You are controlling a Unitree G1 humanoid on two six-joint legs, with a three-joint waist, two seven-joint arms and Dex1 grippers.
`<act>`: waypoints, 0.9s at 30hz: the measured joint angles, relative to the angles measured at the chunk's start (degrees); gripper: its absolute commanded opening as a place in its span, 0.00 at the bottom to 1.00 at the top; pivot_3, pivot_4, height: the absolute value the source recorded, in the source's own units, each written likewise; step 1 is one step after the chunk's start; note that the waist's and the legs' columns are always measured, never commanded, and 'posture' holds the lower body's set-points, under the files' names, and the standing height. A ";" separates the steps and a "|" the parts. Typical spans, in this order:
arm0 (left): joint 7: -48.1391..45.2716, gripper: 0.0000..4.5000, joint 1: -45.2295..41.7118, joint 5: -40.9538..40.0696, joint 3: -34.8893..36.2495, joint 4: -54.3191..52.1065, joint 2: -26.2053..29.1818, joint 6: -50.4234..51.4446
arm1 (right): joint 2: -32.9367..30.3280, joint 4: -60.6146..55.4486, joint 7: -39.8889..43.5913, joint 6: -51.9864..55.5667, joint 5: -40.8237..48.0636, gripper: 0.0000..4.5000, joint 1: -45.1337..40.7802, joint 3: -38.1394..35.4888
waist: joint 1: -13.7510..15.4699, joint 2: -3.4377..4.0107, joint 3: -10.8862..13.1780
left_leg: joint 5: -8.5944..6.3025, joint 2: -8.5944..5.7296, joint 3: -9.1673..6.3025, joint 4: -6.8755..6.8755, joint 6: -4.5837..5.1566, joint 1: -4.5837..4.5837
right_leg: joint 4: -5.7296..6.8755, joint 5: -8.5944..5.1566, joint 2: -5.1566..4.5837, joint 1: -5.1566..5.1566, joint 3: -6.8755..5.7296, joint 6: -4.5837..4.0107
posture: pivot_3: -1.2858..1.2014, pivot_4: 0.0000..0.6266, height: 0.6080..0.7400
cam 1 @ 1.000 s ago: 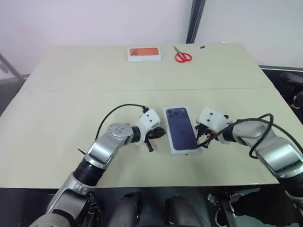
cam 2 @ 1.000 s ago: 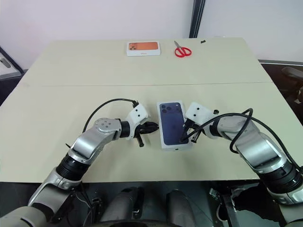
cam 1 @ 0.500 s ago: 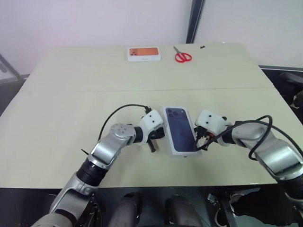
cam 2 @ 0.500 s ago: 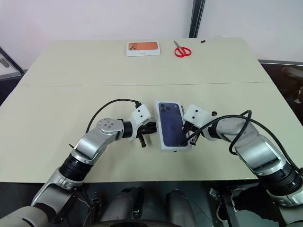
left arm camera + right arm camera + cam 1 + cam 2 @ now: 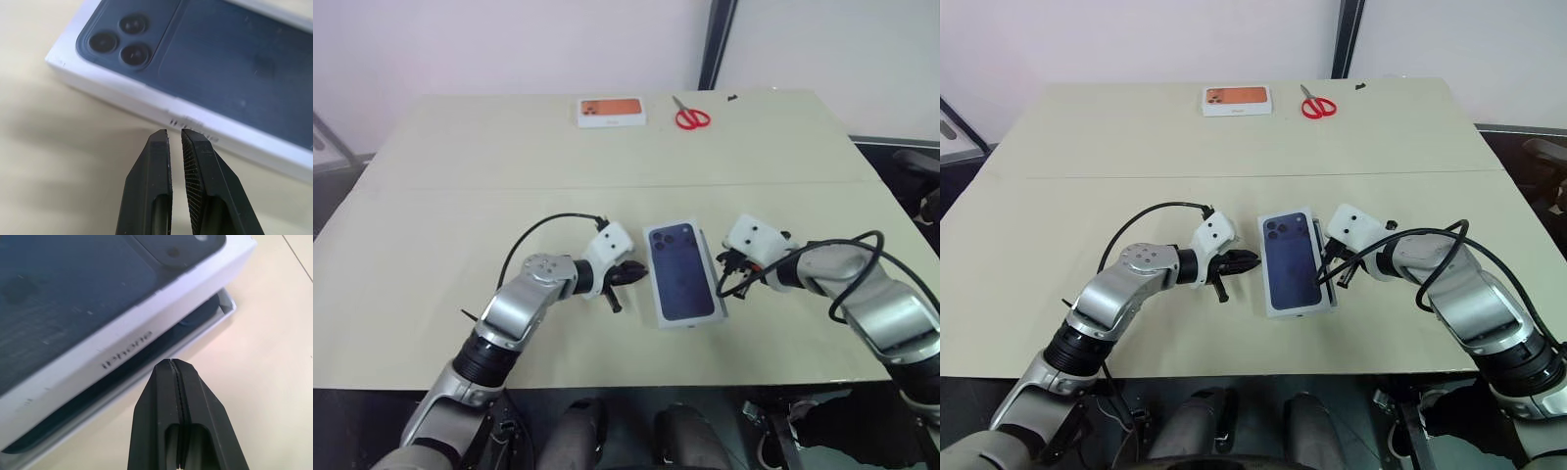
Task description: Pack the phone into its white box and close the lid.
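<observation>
The lid point(image 5: 682, 271), white with a dark blue phone's back printed on top, lies on the white box point(image 5: 218, 313) near the table's front middle. It sits slightly askew, so the box rim sticks out on the right side. In the right wrist view a dark strip of the phone point(image 5: 146, 354) shows between lid and box. My left gripper point(image 5: 628, 277) is just left of the lid, shut and holding nothing, with a small gap to the lid's side. Close to the lid's right side, my right gripper point(image 5: 723, 264) is shut and empty, pointing at the exposed box edge.
A white box printed with an orange phone point(image 5: 611, 112) and red-handled scissors point(image 5: 691, 117) lie at the table's far edge. The table's front edge point(image 5: 636, 384) runs close behind both arms.
The left gripper came up against the lid's left side, then drew back to the left. The right gripper has eased away to the right. The lid has shifted slightly left.
</observation>
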 measured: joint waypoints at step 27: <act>3.99 0.11 -1.07 0.29 -0.43 3.61 -4.57 -0.23 | 5.03 4.03 -1.76 0.01 -2.57 0.00 -1.44 -0.02 | -0.13 0.00 0.00 | 0.04 0.00 0.00 0.01 -0.07 0.01 | 0.04 0.00 0.01 -0.02 0.00 0.00 | 0.52 0.24 1.00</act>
